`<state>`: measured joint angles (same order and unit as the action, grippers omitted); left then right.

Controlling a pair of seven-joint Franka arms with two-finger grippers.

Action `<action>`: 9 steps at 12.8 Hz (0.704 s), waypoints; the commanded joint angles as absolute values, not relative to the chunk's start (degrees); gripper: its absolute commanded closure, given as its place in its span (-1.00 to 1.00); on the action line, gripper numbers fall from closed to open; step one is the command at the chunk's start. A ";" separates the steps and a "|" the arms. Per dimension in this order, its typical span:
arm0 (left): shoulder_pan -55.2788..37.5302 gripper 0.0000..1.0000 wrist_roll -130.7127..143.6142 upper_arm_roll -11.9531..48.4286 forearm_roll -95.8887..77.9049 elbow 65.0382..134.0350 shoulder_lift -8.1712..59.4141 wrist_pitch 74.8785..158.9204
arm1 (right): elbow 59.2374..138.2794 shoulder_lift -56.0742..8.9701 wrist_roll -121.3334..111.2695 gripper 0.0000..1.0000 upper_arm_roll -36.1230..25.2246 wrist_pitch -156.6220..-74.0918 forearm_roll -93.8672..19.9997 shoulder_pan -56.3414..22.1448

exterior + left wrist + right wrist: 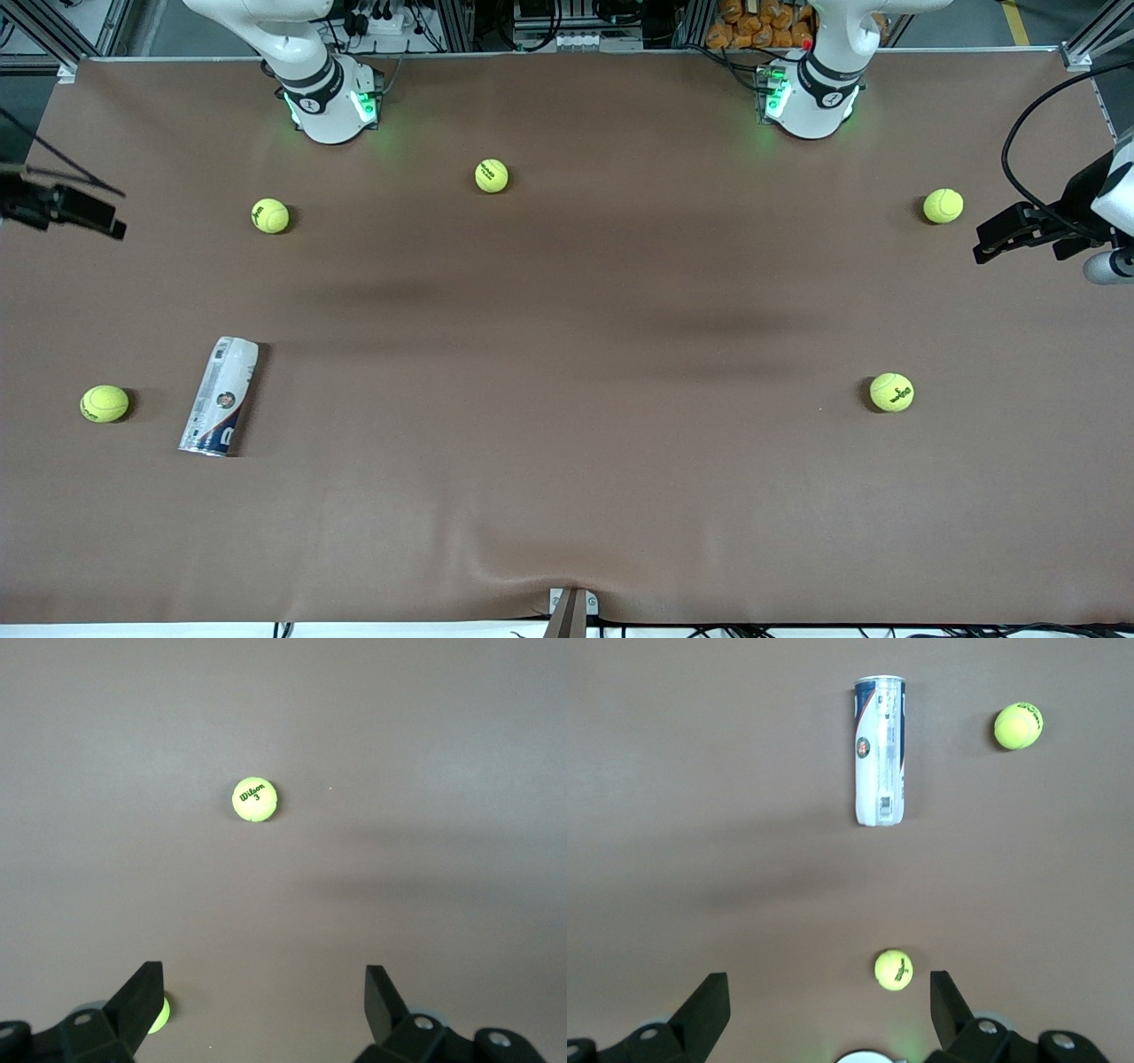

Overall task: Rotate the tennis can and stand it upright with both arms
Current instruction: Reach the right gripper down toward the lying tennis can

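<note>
The tennis can (220, 396) lies on its side on the brown table toward the right arm's end, silvery-white with its navy end nearer to the front camera. It also shows in the right wrist view (879, 750), well apart from my right gripper (830, 992). That gripper is open and empty and hangs in the air over the table's edge at the right arm's end (97, 217). My left gripper (263, 992) is open and empty, in the air over the left arm's end of the table (997, 235). Neither gripper touches the can.
Several yellow-green tennis balls lie scattered: one beside the can (104, 403), one farther from the camera (270, 215), one near the bases (492, 175), and two toward the left arm's end (943, 206), (891, 392). The left wrist view shows two balls (256, 799).
</note>
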<state>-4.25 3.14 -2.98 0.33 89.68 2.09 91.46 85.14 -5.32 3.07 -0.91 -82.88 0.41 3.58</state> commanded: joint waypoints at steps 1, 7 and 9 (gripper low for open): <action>-3.96 -1.00 0.70 -2.90 -0.26 89.12 2.02 90.62 | 84.46 -10.71 2.11 -1.00 -0.53 -85.51 1.58 4.13; -4.13 -1.00 1.32 -2.72 -0.35 89.12 2.11 90.62 | 84.03 -24.76 2.20 -1.00 -0.53 -94.28 4.75 4.39; -4.22 -1.00 1.32 -2.72 -0.35 89.12 2.20 90.62 | 84.02 -29.07 2.20 -1.00 -0.53 -101.12 3.96 6.14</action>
<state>-4.35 2.02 -2.84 0.33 89.74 2.16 91.41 85.46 -25.15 2.90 -1.05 -97.37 3.70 3.97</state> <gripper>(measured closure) 0.000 0.000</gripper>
